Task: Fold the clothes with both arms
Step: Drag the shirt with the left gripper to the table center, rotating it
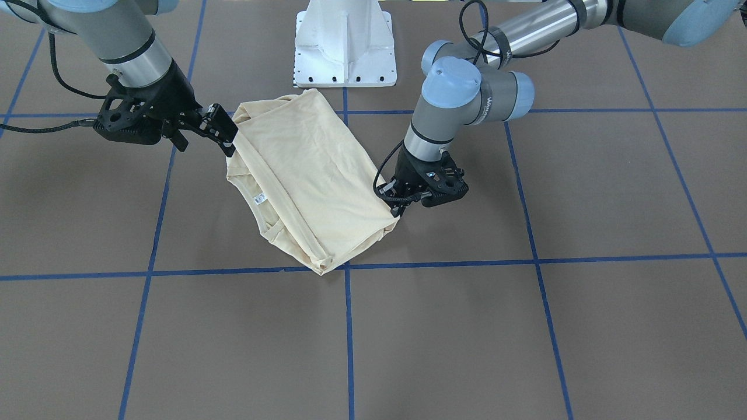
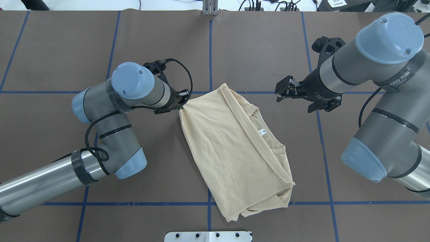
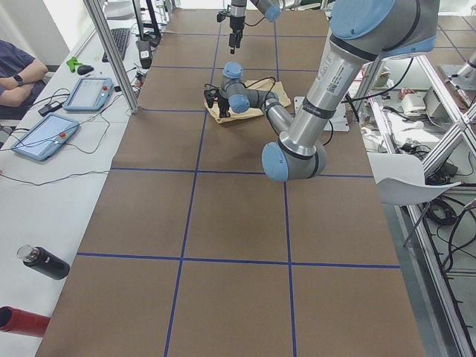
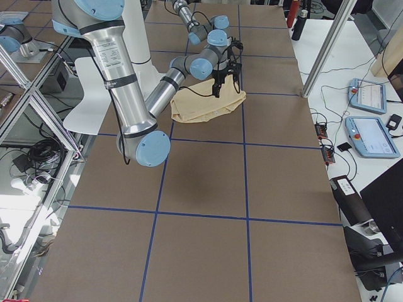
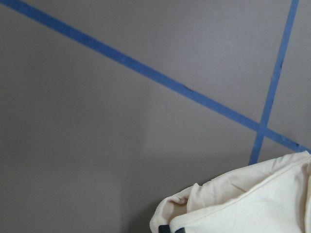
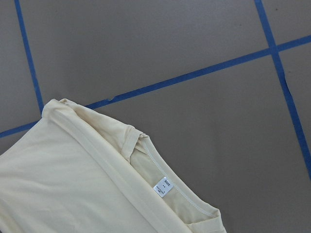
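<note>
Folded cream T-shirt [image 2: 231,148] lying slantwise at the middle of the brown bench [image 2: 67,50].
The left arm [image 2: 111,141] has its jaws clenched on one shirt corner. The right arm [image 2: 376,74] hovers near the collar, jaws released and holding nothing. The small white neck label [image 6: 163,188] carries print too small to read.

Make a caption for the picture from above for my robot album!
The left gripper pinches a corner of the folded cream T-shirt while the right gripper hovers beside it.
</note>
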`<state>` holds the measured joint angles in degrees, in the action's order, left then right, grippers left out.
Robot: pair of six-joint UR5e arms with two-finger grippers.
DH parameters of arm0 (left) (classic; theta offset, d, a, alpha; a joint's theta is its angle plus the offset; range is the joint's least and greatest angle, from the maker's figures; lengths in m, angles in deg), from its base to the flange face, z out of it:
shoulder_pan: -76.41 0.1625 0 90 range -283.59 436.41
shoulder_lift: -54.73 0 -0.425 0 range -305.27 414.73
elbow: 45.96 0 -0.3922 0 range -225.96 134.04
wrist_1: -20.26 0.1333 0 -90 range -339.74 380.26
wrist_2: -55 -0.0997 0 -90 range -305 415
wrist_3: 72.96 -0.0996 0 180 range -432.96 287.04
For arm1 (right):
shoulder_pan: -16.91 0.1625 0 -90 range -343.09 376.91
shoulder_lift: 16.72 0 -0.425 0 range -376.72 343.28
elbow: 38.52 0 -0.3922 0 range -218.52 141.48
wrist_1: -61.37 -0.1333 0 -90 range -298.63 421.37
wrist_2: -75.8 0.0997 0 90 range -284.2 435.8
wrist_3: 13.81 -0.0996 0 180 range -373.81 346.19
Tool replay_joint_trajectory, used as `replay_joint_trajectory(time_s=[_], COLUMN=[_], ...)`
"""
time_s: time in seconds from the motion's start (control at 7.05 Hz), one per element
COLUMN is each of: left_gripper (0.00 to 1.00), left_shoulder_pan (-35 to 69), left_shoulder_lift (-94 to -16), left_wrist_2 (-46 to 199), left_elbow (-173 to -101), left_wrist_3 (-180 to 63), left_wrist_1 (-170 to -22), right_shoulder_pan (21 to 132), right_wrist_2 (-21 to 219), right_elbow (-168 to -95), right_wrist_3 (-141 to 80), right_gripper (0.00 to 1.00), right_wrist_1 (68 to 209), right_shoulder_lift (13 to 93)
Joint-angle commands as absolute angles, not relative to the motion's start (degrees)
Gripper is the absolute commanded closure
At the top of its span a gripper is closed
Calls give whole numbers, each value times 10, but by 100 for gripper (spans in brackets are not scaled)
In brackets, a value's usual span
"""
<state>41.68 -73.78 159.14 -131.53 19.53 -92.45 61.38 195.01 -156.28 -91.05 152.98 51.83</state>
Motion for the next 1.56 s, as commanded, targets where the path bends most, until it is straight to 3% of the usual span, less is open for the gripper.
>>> replay_joint_trajectory(time_s=[0.0,0.85,1.14,1.28,1.42], left_gripper=[100,100,100,85,1], left_shoulder_pan=[392,377,377,371,367], left_shoulder_lift=[-781,-847,-849,-849,-849], left_wrist_2=[1590,1502,1485,1486,1486], left_elbow=[-1248,-1081,-1068,-1068,-1070], left_wrist_3=[167,160,134,128,59], left_wrist_1=[-933,-1130,-1145,-1145,-1145], right_shoulder_pan=[614,614,614,614,614], right_wrist_2=[1948,1948,1947,1946,1946], right_elbow=[-1560,-1560,-1561,-1560,-1560], right_wrist_3=[-910,-911,-911,-910,-908], right_gripper=[0,0,0,0,0], right_wrist_1=[1530,1530,1530,1530,1530], right_shoulder_lift=[519,521,521,520,520])
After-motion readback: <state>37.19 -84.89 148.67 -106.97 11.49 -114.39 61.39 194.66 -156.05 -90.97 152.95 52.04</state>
